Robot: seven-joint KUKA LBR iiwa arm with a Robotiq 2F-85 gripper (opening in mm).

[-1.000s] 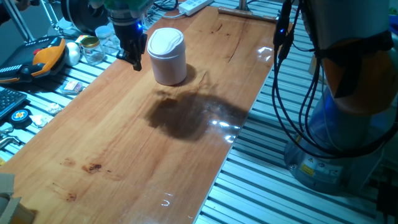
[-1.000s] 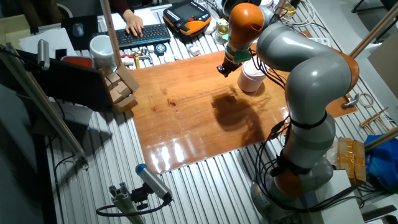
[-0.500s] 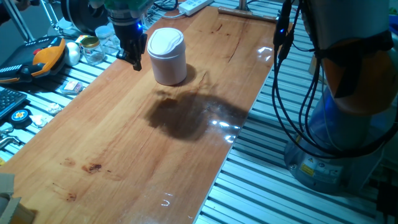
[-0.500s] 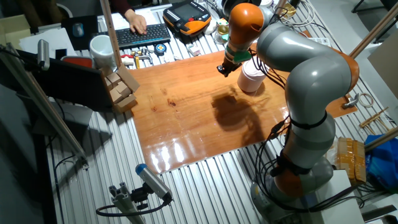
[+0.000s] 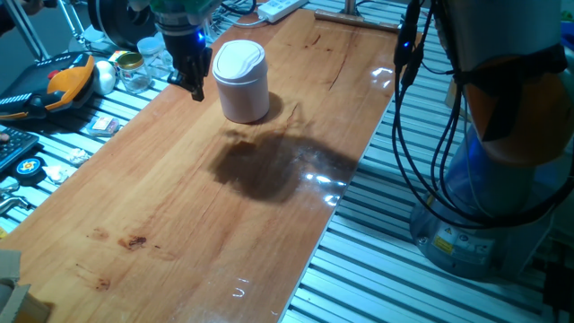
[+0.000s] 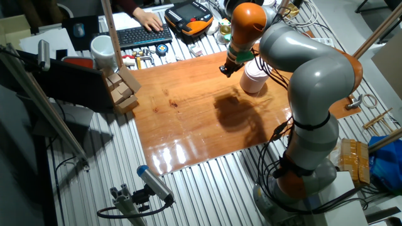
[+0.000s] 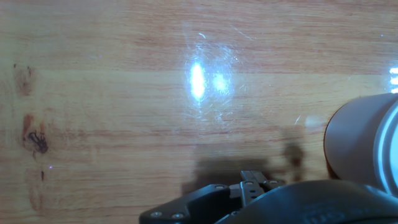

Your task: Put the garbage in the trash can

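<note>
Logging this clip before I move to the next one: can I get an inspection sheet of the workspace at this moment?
Surface: wooden table, stained, glare patches.
Job's things: trash can upright, lid closed; garbage nothing seen.
Clutter: glass jar, orange-black pendant, paper scraps off the table's edge.
Gripper: gripper beside the trash can, well above the wood; shut, holding nothing.
Cables: black cables hang beside the robot base.
Surroundings: a person's hand at a keyboard; white mug.
</note>
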